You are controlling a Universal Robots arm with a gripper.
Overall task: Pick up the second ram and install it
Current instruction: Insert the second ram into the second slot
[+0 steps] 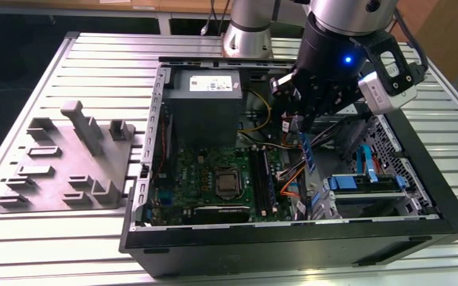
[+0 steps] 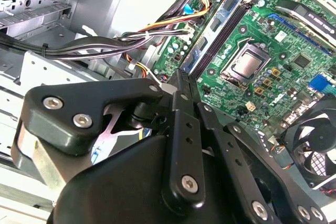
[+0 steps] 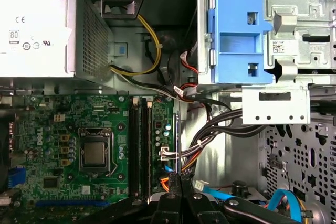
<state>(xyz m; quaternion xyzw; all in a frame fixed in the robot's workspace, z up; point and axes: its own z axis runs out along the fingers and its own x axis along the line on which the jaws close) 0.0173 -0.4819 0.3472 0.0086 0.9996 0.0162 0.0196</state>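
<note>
Where the fingers squeeze shut, they hold the second ram by its top end. In the exterior view the stick hangs down below them, a little tilted, and you see its flat blue side. In the first wrist view the second ram is a thin line, seen from its edge. It sticks out past the fingers near the long black slots on the green board, but it is not in a slot. The exterior view shows the arm reaching straight down into the open computer case. The case sits on the tabletop next to a gray tray.
</note>
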